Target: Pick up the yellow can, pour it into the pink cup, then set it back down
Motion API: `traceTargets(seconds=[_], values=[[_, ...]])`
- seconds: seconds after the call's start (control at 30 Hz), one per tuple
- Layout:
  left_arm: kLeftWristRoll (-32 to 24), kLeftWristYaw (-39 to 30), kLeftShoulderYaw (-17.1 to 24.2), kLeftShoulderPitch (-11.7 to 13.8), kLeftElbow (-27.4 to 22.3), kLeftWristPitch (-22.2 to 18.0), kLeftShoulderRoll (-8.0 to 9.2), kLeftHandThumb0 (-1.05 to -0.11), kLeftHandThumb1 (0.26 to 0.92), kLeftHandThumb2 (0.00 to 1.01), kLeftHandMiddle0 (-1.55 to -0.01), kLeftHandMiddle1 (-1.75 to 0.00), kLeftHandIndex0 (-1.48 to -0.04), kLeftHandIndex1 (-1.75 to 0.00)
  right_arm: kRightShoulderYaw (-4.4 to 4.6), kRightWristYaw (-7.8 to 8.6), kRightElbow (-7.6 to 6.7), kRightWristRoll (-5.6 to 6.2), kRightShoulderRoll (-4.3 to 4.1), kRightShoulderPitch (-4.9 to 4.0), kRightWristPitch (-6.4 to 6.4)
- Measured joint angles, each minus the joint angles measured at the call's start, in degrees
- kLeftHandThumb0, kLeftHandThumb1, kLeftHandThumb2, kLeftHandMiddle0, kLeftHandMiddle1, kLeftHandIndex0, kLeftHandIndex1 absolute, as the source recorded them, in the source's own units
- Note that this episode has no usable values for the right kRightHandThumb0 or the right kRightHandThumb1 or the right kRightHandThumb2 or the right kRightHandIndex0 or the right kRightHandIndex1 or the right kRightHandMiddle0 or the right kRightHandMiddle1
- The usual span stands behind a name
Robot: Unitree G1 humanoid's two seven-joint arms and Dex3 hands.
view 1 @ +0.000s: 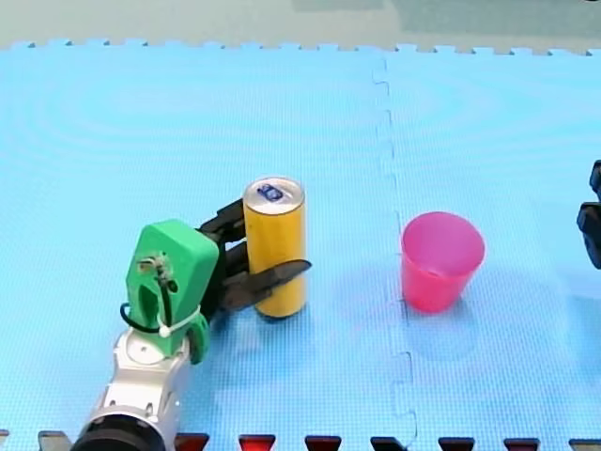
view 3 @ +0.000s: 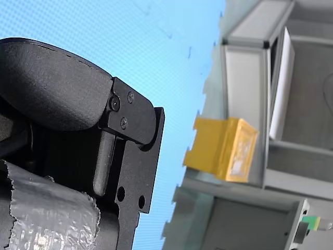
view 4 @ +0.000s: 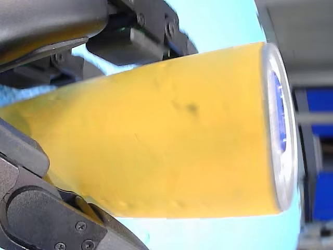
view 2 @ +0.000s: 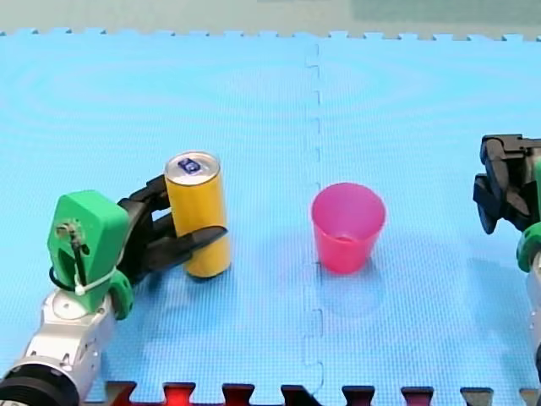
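With left hand [view 1: 239, 270] clamped round upright yellow can [view 1: 275, 246] at lower left, lift straight, stay level until above pink cup [view 1: 441, 260] centre-right, clear of right hand [view 2: 507, 182] at right edge, grip unreadable.

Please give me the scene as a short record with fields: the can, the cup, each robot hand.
yellow can: upright on blue mat
left robot hand: closed around the yellow can
pink cup: upright, right of the can, apart from it
right robot hand: at right edge, holding nothing
stage: can gripped, not yet poured
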Motion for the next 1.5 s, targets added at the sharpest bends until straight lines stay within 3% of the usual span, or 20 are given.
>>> traceTargets(seconds=[0.1, 0.2, 0.8, 1.03, 1.27, 1.5], values=[[0.4, 4.1, 0.4, 0.3, 0.0, -1.1, -0.8, -0.379, 0.781, 0.01, -1.27, -0.16, -1.22, -0.06, -0.07, 0.09, 0.0, 0.11, 0.0, 0.0, 0.0], [0.6, 5.6, 0.6, 0.5, 0.1, -2.1, -0.92, -0.392, 0.786, 0.0, -1.31, -0.12, -1.25, -0.03, -0.1, 0.13, 0.0, 0.15, -0.01, 0.0, 0.0], [1.1, 8.2, 1.1, 0.7, 1.6, -6.2, -0.92, -0.385, 0.773, 0.0, -1.34, -0.03, -1.24, 0.0, 0.13, -0.37, 0.0, -0.08, 0.15, 0.02, -0.1], [1.8, 9.0, 0.9, 0.9, 0.5, -11.3, -1.16, -0.376, 0.768, 0.0, -1.35, -0.02, -1.24, 0.0, 0.28, -0.7, 0.0, -0.3, 0.23, 0.01, -0.1], [10.2, 17.9, -2.4, 0.3, -1.1, -19.1, -0.35, -0.367, 0.767, 0.0, -1.35, -0.01, -1.23, 0.0, 0.45, -0.8, 0.0, -0.65, 0.29, -0.01, -0.09], [14.5, 22.3, -4.7, -2.0, -1.7, -19.4, 1.17, -0.378, 0.777, 0.0, -1.33, 0.0, -1.22, 0.0, 0.46, -0.97, 0.03, -0.69, 0.46, -0.09, 0.0]])
